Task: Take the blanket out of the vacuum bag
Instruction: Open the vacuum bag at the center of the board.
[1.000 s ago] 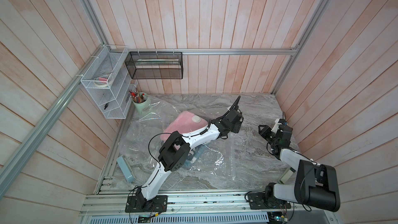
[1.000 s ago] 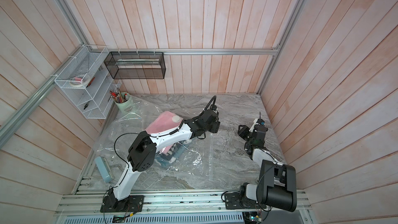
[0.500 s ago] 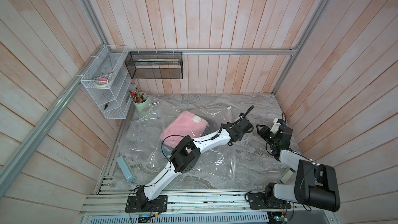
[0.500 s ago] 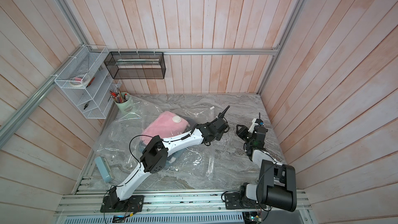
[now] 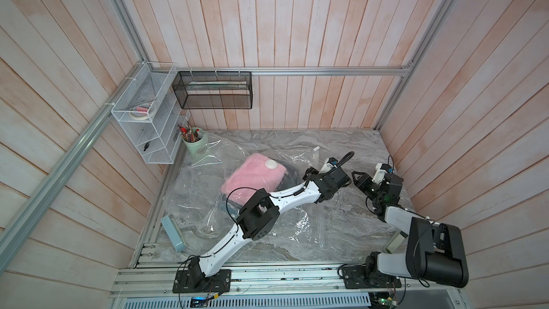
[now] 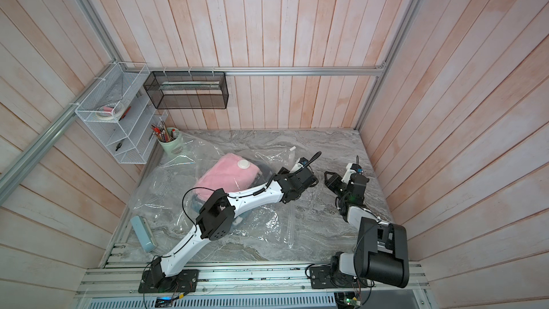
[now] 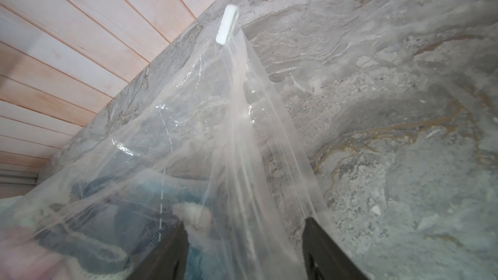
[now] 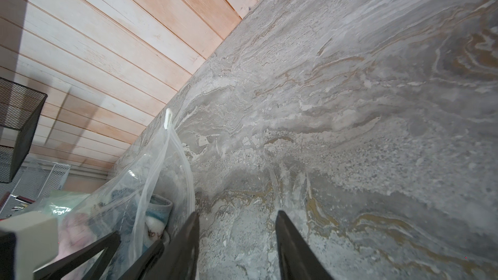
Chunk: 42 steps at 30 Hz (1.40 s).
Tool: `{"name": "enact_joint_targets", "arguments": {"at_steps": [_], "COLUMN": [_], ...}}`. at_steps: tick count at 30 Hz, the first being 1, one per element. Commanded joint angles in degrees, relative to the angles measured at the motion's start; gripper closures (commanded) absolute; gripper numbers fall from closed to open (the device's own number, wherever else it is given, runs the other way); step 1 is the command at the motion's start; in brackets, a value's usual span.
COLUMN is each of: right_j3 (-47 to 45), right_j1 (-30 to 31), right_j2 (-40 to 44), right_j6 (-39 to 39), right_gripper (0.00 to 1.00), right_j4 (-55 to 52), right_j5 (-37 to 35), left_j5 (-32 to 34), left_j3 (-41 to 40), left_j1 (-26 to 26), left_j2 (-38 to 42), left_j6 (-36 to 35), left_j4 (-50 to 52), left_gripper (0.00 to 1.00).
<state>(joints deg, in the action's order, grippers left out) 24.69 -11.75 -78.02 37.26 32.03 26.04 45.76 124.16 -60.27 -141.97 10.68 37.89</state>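
The vacuum bag (image 5: 196,185) (image 6: 166,185) lies crumpled on the left half of the marble table, with the pink blanket (image 5: 252,178) (image 6: 222,178) inside under the round white valve cap (image 5: 271,164). Its white zip slider (image 5: 316,148) (image 7: 227,24) (image 8: 168,118) sits at the far corner. My left gripper (image 5: 310,173) (image 7: 244,227) reaches over the blanket to the bag's right edge. Its jaws stand apart with loose bag film (image 7: 242,157) between them. My right gripper (image 5: 356,175) (image 8: 237,216) is open just to the right, with only bare table between its fingers.
A green cup of pens (image 5: 194,144) stands at the back left, below a white wire shelf (image 5: 145,126) and a black mesh basket (image 5: 214,90) on the wall. A pale blue block (image 5: 173,233) lies at the front left. The marble table (image 5: 341,233) has wooden walls on three sides.
My left gripper has turned at the bag's right edge, close to the right gripper, and its jaws have narrowed. The right arm has not moved.
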Motion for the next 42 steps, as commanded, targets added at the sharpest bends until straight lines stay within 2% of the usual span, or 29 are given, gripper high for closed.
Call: {"name": "enact_joint_targets", "arguments": {"at_steps": [1,2,5,7,10,15,17,21,22,25,32,42], "right_j3": [-0.7,-0.9,-1.6,-2.7,-5.1,-4.7,-4.4,-2.1,-0.1,5.1,8.7,14.2], "right_j1": [-0.3,-0.3,-0.3,-0.2,1.1,10.7,14.9,21.2,22.3,26.6,30.6,37.4], "right_j2": [-0.6,-0.6,-0.6,-1.1,-2.3,-6.0,-9.6,-23.9,-28.0,-33.5,-34.0,-35.6], "right_j6": [0.4,0.4,1.0,1.3,4.9,10.2,15.5,34.3,39.1,39.3,39.1,32.8], "right_gripper": [0.53,0.53,0.53,0.54,0.56,0.56,0.56,0.58,0.6,0.68,0.68,0.67], "right_j4": [1.9,2.1,4.2,9.3,19.7,29.7,38.3,68.7,71.4,71.5,70.2,57.8], "right_j5": [1.6,1.7,3.0,8.3,16.4,20.5,20.7,21.5,22.0,22.6,20.8,16.2], "left_j5": [3.7,4.3,5.3,3.3,-4.7,-19.0,-22.4,-23.1,-23.5,-23.3,-21.2,-19.5], "left_j3": [-0.6,-0.8,-2.6,-5.9,-17.0,-32.8,-35.9,-41.7,-43.1,-46.7,-52.0,-54.5], "left_j1": [0.1,0.1,0.4,1.2,2.8,8.1,9.8,11.5,11.9,12.2,12.8,13.5], "left_j2": [0.7,1.1,3.4,7.1,17.1,33.8,37.7,42.8,43.8,46.3,48.8,51.7], "left_j6": [-2.5,-2.8,-3.4,-2.1,-2.1,-1.6,-2.3,-4.3,-4.4,-4.1,-2.7,-2.5], "left_j4": [-1.2,-1.5,-2.4,-3.5,-12.3,-24.2,-24.9,-25.7,-26.1,-27.8,-29.2,-29.4], "left_gripper": [0.85,0.98,1.0,1.0,1.0,1.0,1.0,1.0,1.0,1.0,1.0,1.0]}}
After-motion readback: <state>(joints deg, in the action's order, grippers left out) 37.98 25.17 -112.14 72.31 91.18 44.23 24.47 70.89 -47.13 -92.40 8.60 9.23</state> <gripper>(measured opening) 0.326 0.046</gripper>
